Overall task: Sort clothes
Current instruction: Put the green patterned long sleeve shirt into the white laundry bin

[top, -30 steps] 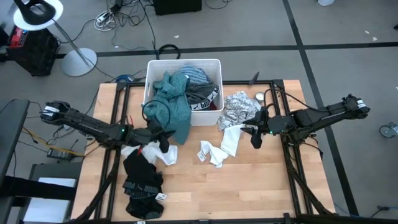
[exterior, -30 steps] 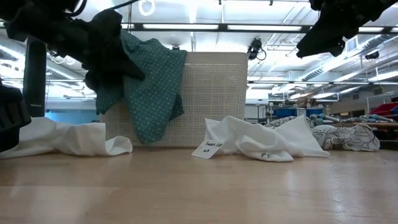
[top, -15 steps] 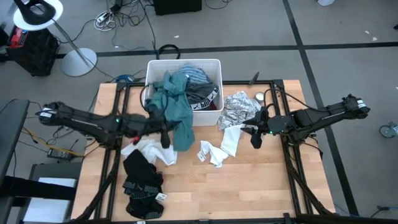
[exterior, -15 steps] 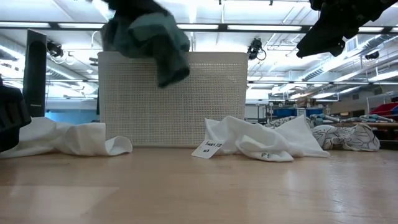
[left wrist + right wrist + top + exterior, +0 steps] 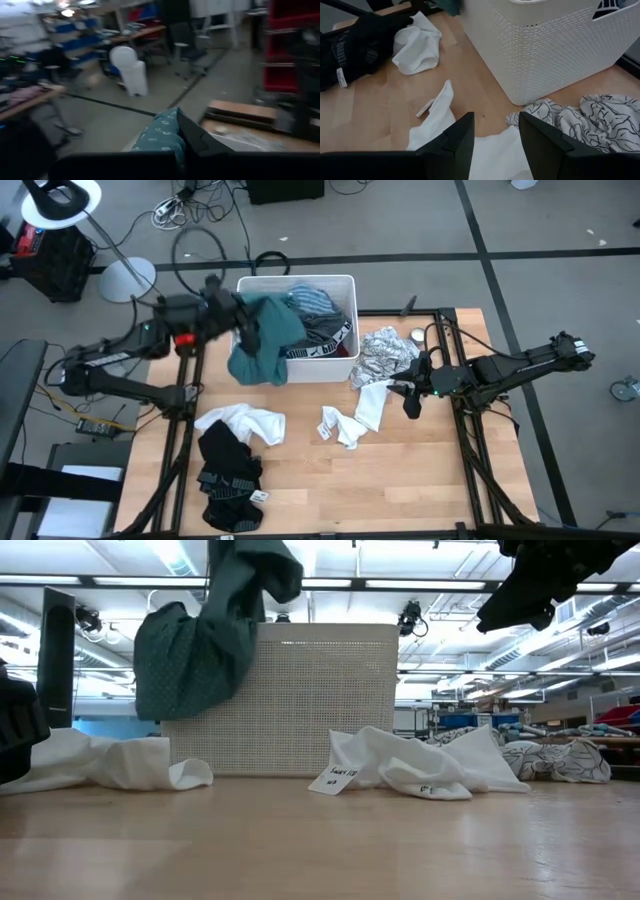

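Teal dotted fabric garment (image 5: pixel 262 340) hung lengthwise down from the left gripper (image 5: pixel 243 323), clenched on it above the white plastic tub's (image 5: pixel 342 283) near-left corner. Right gripper (image 5: pixel 410 398) hovered, fingers apart, over the wooden table (image 5: pixel 400 480).

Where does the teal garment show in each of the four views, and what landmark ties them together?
High view: teal garment hangs from the shut left gripper over the white tub's left edge.
Low view: upper left, draped before the tub.
Left wrist view: bottom centre, between the fingers.
Right wrist view: a sliver at the top edge.
Landmark: the tub.
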`<state>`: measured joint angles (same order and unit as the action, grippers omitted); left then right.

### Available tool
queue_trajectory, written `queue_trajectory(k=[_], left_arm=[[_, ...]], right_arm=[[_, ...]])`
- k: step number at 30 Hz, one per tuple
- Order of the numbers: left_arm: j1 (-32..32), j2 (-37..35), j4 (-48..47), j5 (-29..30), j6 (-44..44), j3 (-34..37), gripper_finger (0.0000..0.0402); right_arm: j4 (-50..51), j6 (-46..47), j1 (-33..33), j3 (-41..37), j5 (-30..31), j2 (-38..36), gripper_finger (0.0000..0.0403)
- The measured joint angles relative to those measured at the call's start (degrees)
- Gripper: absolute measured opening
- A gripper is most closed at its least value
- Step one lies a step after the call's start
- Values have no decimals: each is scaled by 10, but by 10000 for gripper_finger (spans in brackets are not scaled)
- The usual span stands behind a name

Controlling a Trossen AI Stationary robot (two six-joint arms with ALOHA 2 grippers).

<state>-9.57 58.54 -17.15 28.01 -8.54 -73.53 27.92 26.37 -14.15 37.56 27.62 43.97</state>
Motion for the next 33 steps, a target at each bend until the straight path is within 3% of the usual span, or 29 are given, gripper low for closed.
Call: queue_trajectory(k=[5, 9, 12, 22, 29, 33], left_arm=[[-72, 1, 46, -10, -27, -33, 0], [-115, 21, 65, -63, -30, -59, 0], [-130, 45, 30, -97, -29, -70, 0], [-157, 134, -164, -103, 4, -69, 3], [-157, 190, -202, -104, 23, -69, 8], [-157, 212, -212, -122, 43, -69, 38]], right_arm=[[0, -1, 0, 0, 0, 0, 155], [0, -5, 0, 0, 0, 0, 155], [0, -6, 0, 0, 0, 0, 155], [0, -10, 0, 0, 0, 0, 155], [0, -9, 0, 0, 0, 0, 155], [0, -6, 0, 0, 0, 0, 155]])
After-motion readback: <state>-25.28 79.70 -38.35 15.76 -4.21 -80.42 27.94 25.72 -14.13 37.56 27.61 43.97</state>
